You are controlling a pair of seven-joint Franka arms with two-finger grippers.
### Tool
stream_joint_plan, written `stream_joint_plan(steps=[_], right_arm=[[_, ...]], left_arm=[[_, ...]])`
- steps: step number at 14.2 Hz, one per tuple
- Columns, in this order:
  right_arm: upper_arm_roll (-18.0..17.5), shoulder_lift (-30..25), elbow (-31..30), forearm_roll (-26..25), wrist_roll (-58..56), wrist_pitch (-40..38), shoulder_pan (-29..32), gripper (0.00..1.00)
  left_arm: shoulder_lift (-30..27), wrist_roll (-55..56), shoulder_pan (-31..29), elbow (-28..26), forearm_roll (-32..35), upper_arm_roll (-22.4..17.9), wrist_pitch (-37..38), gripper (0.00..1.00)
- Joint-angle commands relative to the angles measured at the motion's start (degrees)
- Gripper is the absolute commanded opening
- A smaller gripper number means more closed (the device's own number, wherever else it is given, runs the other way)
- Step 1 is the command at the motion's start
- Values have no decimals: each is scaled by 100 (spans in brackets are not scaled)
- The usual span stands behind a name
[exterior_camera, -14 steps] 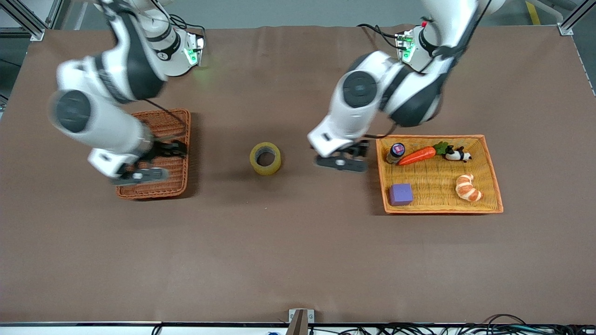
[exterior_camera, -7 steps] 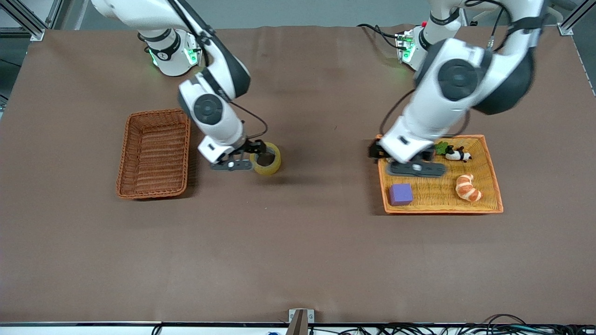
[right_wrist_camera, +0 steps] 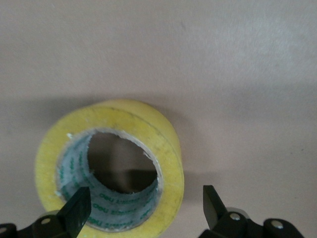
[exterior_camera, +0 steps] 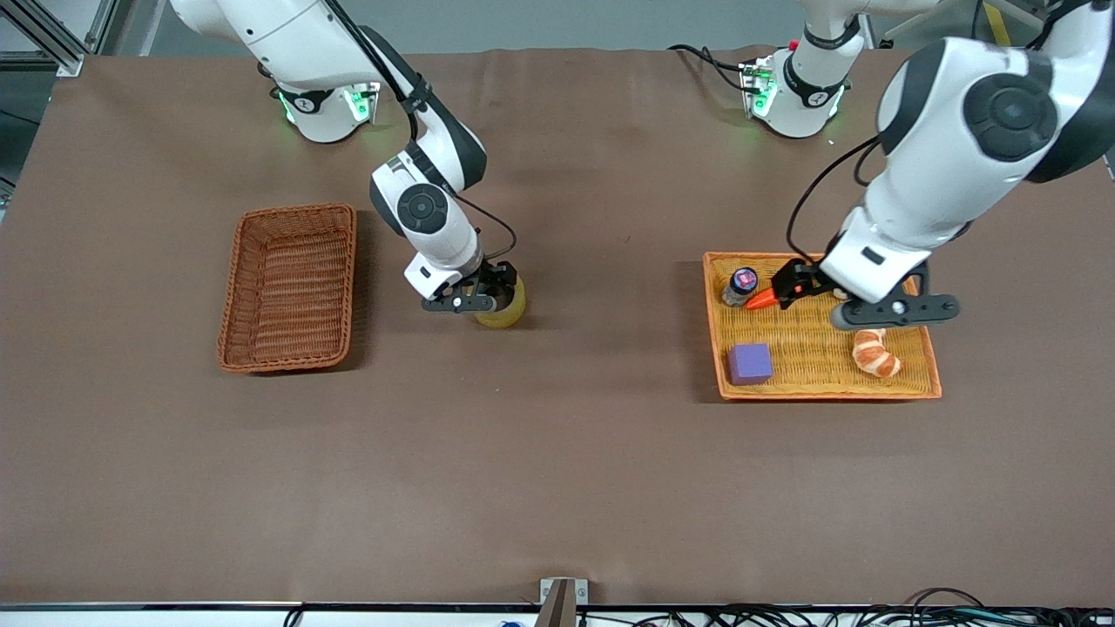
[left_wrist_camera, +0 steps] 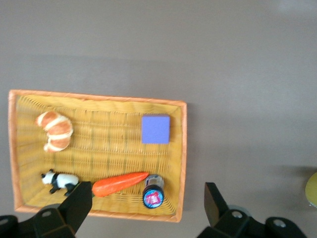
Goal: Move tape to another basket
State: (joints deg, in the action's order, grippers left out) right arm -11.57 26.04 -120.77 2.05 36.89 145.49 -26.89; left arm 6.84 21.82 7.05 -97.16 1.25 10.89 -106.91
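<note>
Tape [exterior_camera: 503, 306] lies flat on the desk [exterior_camera: 557, 453], directly under my right pincer [exterior_camera: 475, 298], roughly midway between the two baskets. Through the right wrist view I see that pincer spread wide with nothing gripped: one finger [right_wrist_camera: 77, 210] sits over the roll's grey core, the other finger [right_wrist_camera: 212, 206] is outside the yellow wall, so the jaws straddle one side of the tape [right_wrist_camera: 111, 171]. The dark brown basket [exterior_camera: 290, 286] sits toward the right arm's end from this pincer, apart from the roll.

My left pincer [exterior_camera: 858, 305] hangs over the light orange tray [exterior_camera: 823, 390], also wide open and holding nothing. Below it I see a carrot [left_wrist_camera: 119, 183], a small bottle [left_wrist_camera: 153, 194], a toy panda [left_wrist_camera: 59, 181], a croissant [left_wrist_camera: 54, 130] and a purple block [left_wrist_camera: 155, 129], all inside the tray.
</note>
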Motion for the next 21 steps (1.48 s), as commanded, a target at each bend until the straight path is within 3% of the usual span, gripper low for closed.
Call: stream_joint_plan(steps=[1, 3, 5, 7, 8, 12, 14, 16, 18, 21], right_arm=[[5, 41, -140, -56, 125, 128, -97, 100], [5, 129, -140, -73, 143, 199, -97, 89], [23, 208, -96, -65, 195, 182, -80, 64], [49, 244, -17, -65, 432, 112, -27, 8], [49, 244, 114, -65, 633, -37, -1, 0], [67, 121, 440, -65, 688, -776, 184, 0], [84, -211, 597, -65, 662, -1248, 359, 0], [154, -667, 748, -73, 287, -2038, 797, 0], [443, -1160, 730, -73, -731, -2541, 1044, 0], [1285, -1452, 687, -73, -2777, -3192, 1431, 1]], left_arm=[[-359, -440, -335, -127, -45, 10, 214, 100], [-464, -810, -537, -75, -72, 1, 372, 100], [-552, -1030, -625, -5, -81, -7, 644, 100], [-570, -1154, -740, 232, -81, -16, 977, 100], [-596, -1311, -749, 311, -89, -95, 1075, 100], [-798, -1813, -609, 312, -316, -665, 1234, 100], [-895, -1883, -337, 286, -362, -999, 1356, 100], [-913, -1980, -344, 294, -353, -1018, 1470, 100], [-869, -1963, -353, 303, -292, -983, 1612, 100], [-764, -1866, -362, 426, -257, -799, 1603, 100]])
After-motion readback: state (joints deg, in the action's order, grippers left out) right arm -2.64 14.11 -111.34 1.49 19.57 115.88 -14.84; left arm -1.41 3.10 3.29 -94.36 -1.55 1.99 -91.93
